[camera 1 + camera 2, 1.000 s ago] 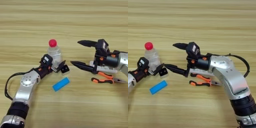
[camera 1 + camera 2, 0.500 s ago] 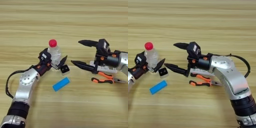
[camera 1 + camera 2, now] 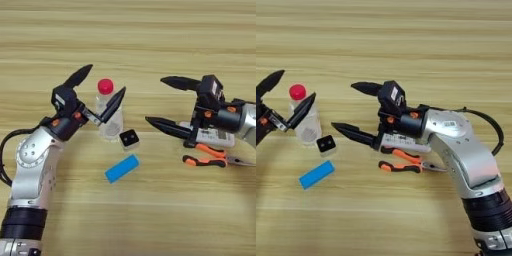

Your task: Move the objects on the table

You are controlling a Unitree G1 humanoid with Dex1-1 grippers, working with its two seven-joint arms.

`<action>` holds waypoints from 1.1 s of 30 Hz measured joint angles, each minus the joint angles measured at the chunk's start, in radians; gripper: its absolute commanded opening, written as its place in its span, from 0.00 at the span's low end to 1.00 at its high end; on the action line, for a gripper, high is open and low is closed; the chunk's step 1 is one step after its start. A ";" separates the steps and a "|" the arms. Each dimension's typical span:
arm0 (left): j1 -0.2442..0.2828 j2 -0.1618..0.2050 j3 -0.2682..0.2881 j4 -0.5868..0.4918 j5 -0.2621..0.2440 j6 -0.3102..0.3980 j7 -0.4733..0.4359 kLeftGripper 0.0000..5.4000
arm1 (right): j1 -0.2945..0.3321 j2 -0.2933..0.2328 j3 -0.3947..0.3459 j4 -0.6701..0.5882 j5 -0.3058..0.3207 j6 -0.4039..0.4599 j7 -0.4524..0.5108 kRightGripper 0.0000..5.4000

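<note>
A small clear bottle (image 3: 111, 120) with a red cap (image 3: 105, 86) stands upright left of the middle of the table (image 3: 150, 30). My left gripper (image 3: 107, 78) is open wide, one finger to the left of the cap and the other crossing in front of the bottle's shoulder. A tiny black cube (image 3: 129, 139) on a white base lies just right of the bottle's foot. My right gripper (image 3: 155, 99) hovers open further right, its fingers pointing left toward the bottle and holding nothing.
A blue block (image 3: 122, 168) lies in front of the cube. Orange-handled pliers (image 3: 210, 160) and a white flat object (image 3: 212, 137) lie under my right arm.
My left gripper has opened much wider and lifted from low beside the bottle and cube to cap height. The right arm has stayed still.
</note>
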 measured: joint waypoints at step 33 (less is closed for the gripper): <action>-0.167 -0.078 0.150 0.305 0.206 -0.101 0.481 1.00 | 0.052 0.083 -0.285 0.399 -0.225 -0.465 -0.396 1.00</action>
